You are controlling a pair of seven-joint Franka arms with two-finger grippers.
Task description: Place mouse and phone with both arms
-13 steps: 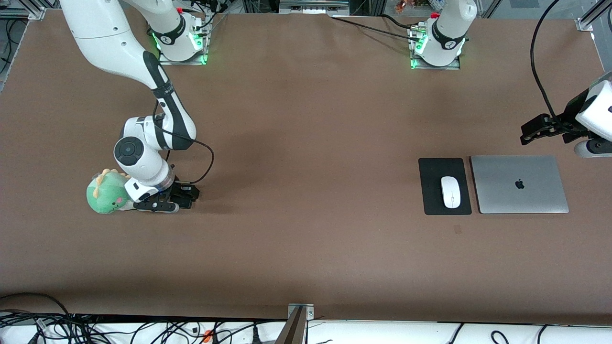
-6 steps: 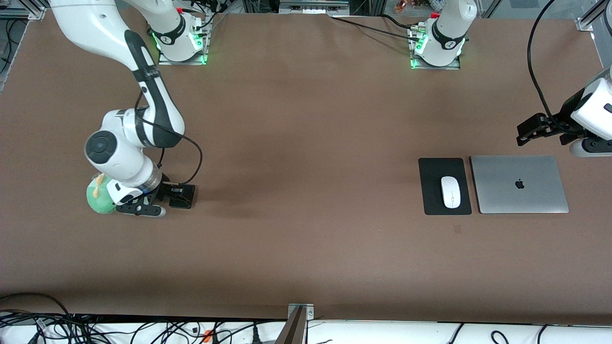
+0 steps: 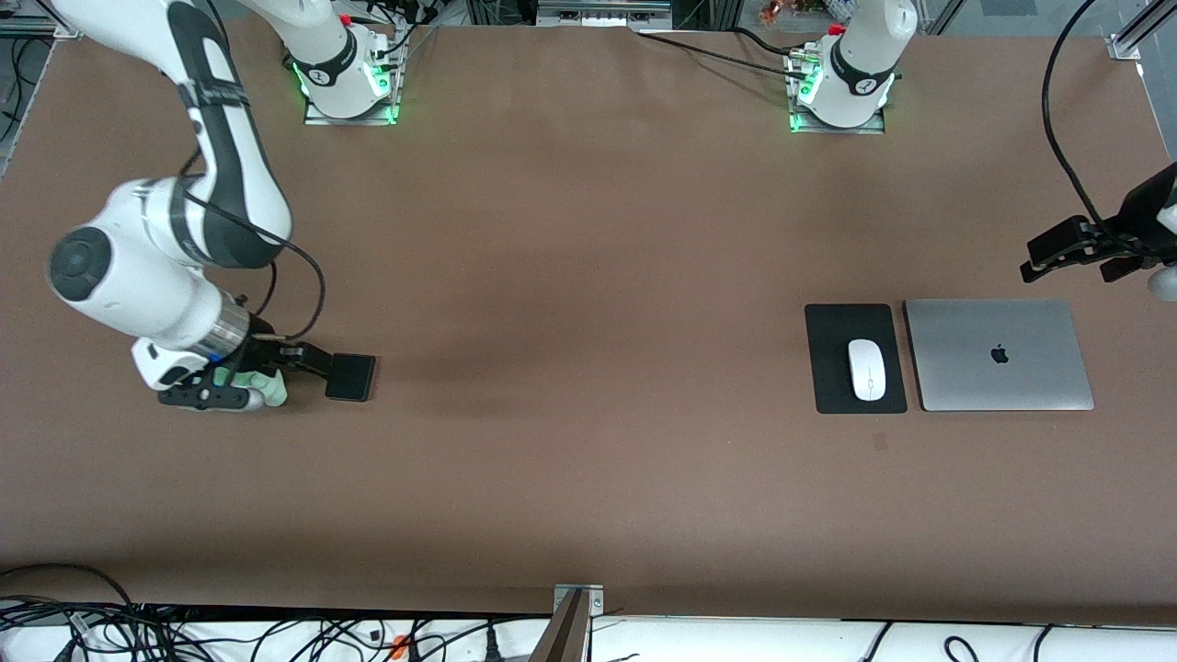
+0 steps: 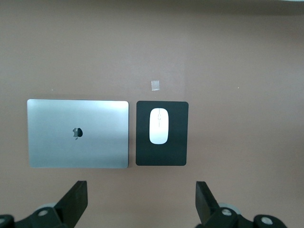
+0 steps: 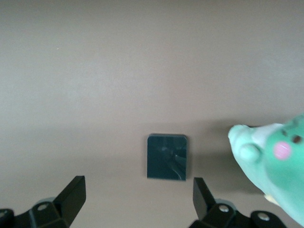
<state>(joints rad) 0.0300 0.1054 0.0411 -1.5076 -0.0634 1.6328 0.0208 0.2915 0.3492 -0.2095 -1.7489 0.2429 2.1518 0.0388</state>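
Note:
The white mouse (image 3: 866, 370) (image 4: 159, 126) lies on a black pad (image 3: 832, 331) (image 4: 175, 147) beside a closed silver laptop (image 3: 998, 354) (image 4: 78, 133). The small black phone (image 3: 350, 377) (image 5: 166, 156) lies flat on the table toward the right arm's end. My right gripper (image 3: 287, 359) (image 5: 137, 197) is open and holds nothing. It hangs well above the table beside the phone, on the side toward the right arm's end of the table, with its fingers clear of the phone. My left gripper (image 3: 1059, 257) (image 4: 140, 202) is open and holds nothing. It is up over the bare table close to the laptop's edge.
A green plush toy (image 3: 260, 388) (image 5: 275, 166) sits under the right wrist, mostly hidden in the front view. A small piece of tape (image 3: 880, 441) (image 4: 155, 85) is stuck to the table, nearer to the front camera than the pad. Cables run along the table's near edge.
The right arm has swung toward its end of the table, uncovering the phone, which stays where it lay, and now covers the plush. The left gripper has drifted slightly outward.

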